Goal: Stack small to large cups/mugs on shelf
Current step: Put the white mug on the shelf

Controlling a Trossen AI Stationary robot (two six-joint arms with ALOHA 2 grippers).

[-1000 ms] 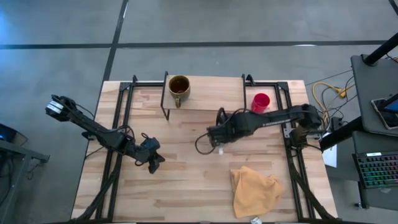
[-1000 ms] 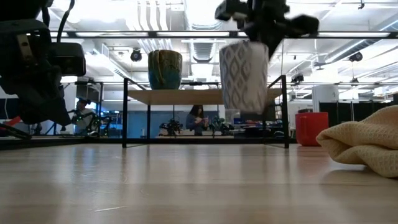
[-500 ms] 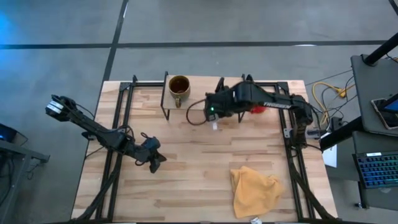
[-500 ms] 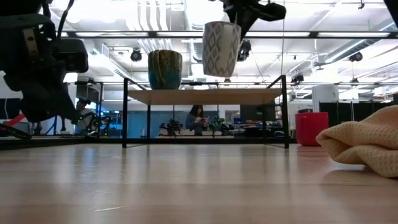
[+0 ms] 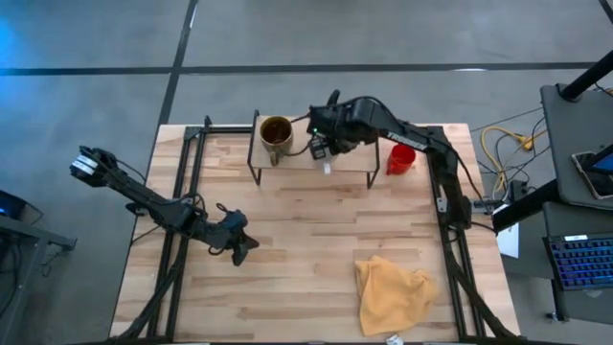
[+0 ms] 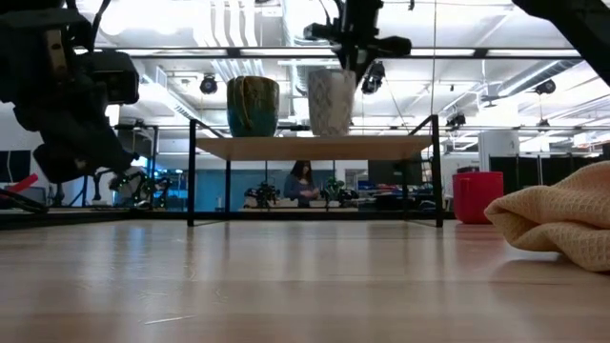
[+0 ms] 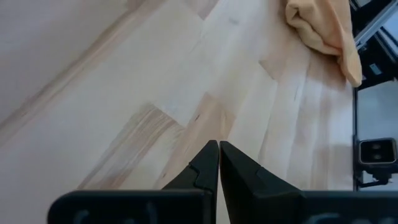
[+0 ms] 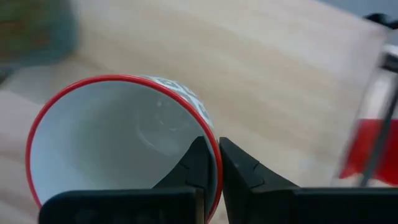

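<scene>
The white patterned mug with a red rim (image 6: 331,102) stands upright at the shelf's (image 6: 315,147) top board, just right of the dark brown mug (image 6: 253,107), which rests on the shelf's left end (image 5: 275,137). My right gripper (image 5: 326,142) is over the shelf, shut on the white mug (image 8: 118,143). The red mug (image 5: 400,158) stands on the table right of the shelf. My left gripper (image 5: 238,251) is shut and empty, low over the table's left middle. My right gripper pinches the white mug's rim (image 8: 210,138), one finger inside the mug and one outside. The fingers come from above, pointing down (image 6: 348,48). The mug is upright with its base at the shelf board; whether it rests there or hovers just above, I cannot tell.
A yellow-orange cloth (image 5: 393,292) lies crumpled at the table's near right. The shelf's right end (image 5: 359,158) is bare board. Black frame rails run along the table's left and right sides. A person shows far off in the room behind the shelf (image 6: 303,181).
My right gripper has carried the white mug from over the table's middle toward the far edge, up over the shelf, then down beside the brown mug. The mug has stayed upright in the hold.
</scene>
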